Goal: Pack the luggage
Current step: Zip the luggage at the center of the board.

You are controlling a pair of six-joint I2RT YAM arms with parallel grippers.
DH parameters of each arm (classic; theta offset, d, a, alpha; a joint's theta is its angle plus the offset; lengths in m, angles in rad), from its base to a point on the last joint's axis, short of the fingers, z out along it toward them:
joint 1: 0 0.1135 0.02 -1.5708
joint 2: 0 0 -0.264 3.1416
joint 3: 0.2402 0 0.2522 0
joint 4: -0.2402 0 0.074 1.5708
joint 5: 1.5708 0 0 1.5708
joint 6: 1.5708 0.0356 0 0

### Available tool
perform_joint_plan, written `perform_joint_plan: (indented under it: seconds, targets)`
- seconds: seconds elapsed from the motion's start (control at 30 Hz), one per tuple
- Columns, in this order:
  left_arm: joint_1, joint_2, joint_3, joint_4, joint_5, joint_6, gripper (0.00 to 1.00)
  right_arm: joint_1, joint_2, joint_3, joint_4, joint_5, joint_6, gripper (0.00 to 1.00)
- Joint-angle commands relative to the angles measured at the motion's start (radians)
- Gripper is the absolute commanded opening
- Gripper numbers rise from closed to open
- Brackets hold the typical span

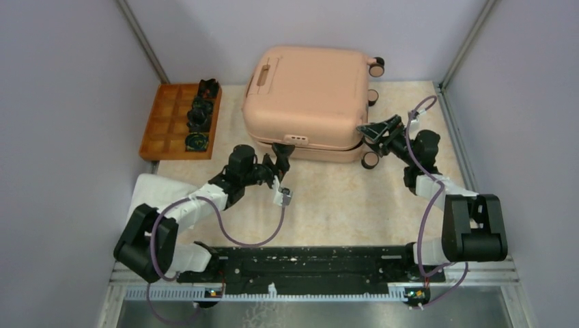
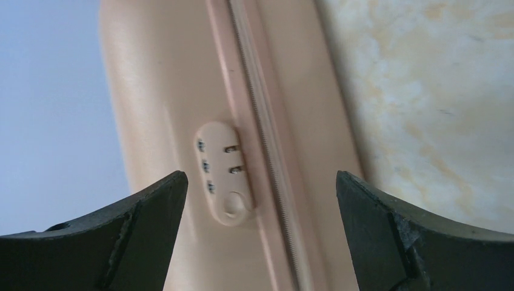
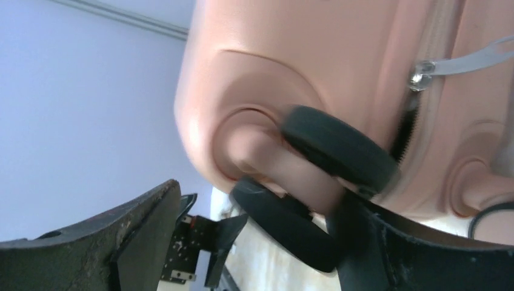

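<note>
The peach-pink luggage (image 1: 304, 96) lies flat and closed at the back middle of the table. My left gripper (image 1: 281, 154) is open at its near side, and its jaws frame the combination lock (image 2: 223, 173) and the zipper line (image 2: 267, 145) without touching them. My right gripper (image 1: 377, 132) is open at the luggage's near right corner. In the right wrist view the gripper (image 3: 257, 227) has a black wheel (image 3: 285, 221) between its jaws, close against the right finger (image 3: 424, 254). A zipper pull (image 3: 460, 62) shows above the wheel. Neither gripper holds anything.
An orange compartmented tray (image 1: 164, 123) with several small black items (image 1: 198, 116) stands at the back left. Grey walls close in both sides and the back. A white cloth (image 1: 153, 191) lies under the left arm.
</note>
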Motion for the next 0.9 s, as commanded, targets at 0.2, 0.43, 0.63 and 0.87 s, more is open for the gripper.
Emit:
perform_joint_plan:
  seconds: [0.2, 0.43, 0.63, 0.87]
  targets:
    - [-0.061, 0.176, 0.056, 0.488, -0.031, 0.075, 0.99, 0.015, -0.083, 0.091, 0.382, -0.046, 0.166, 0.85]
    - [-0.07, 0.263, 0.085, 0.604, -0.082, 0.079, 0.99, 0.016, -0.085, 0.077, 0.454, -0.054, 0.209, 0.83]
    - [-0.075, 0.323, 0.135, 0.657, -0.123, 0.075, 0.99, 0.015, -0.101, 0.114, 0.481, -0.046, 0.249, 0.83]
    - [-0.074, 0.382, 0.182, 0.702, -0.188, 0.068, 0.99, 0.017, -0.111, 0.099, 0.5, -0.047, 0.269, 0.83]
